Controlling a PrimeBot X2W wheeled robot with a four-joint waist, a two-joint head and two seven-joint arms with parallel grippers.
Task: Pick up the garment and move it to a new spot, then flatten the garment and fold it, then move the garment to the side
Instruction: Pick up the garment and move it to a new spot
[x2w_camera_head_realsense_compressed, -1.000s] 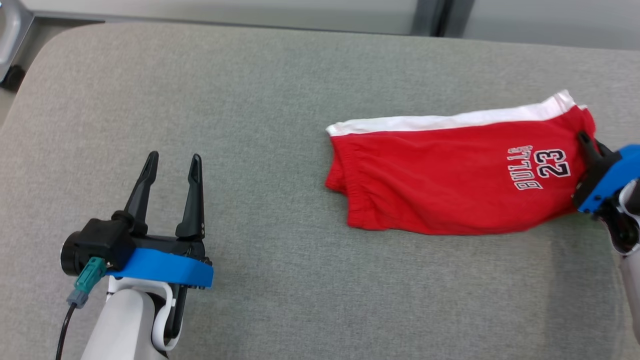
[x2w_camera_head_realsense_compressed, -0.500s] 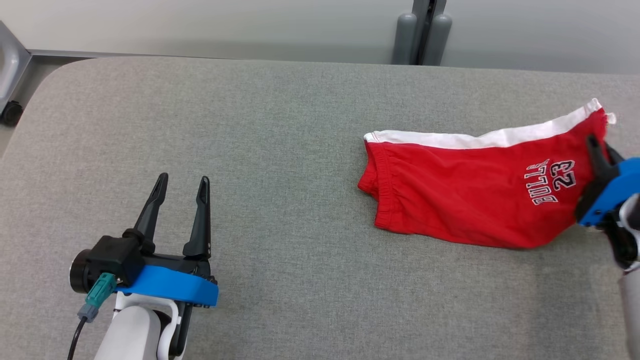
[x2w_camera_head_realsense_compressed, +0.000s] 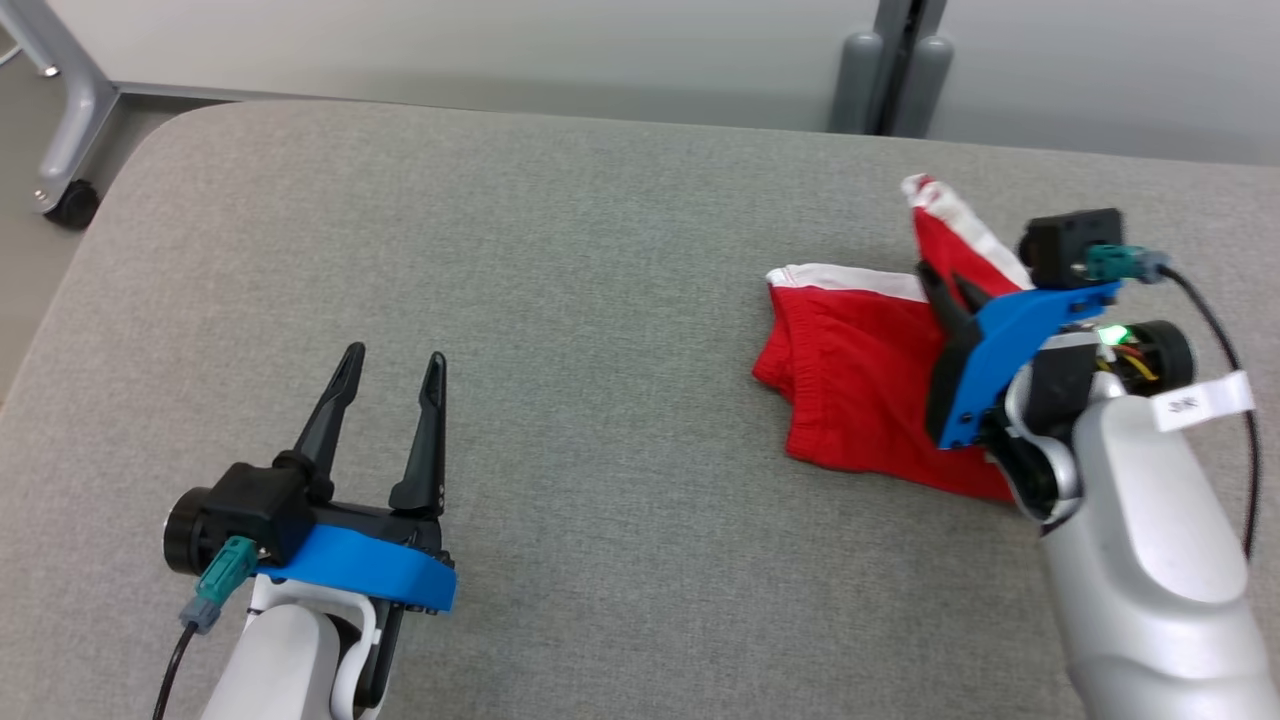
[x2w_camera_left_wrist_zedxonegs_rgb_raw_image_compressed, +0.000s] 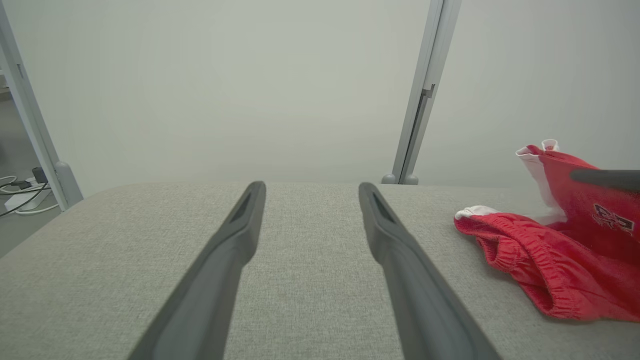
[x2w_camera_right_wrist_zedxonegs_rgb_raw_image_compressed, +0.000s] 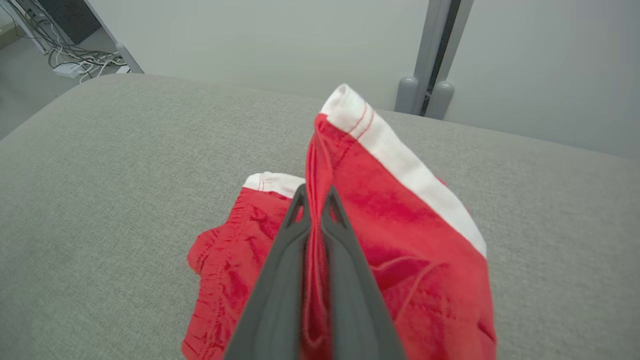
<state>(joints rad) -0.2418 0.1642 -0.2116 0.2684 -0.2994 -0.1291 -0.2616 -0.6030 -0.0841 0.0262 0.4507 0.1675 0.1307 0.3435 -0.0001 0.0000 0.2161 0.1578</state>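
- Right gripper (x2w_camera_head_realsense_compressed: 945, 283): I see its 2 fingers pinched tight on a fold of the red shorts (x2w_camera_head_realsense_compressed: 850, 390). The white-trimmed end is held up off the grey surface (x2w_camera_head_realsense_compressed: 560, 300).
- Shorts: on the right side of the surface. The gathered end lies crumpled on the cloth covering. The gripped end stands above it, with the white band topmost.
- Left gripper (x2w_camera_head_realsense_compressed: 392, 362): fingers spread wide with nothing between them, at the near left and well apart from the shorts.
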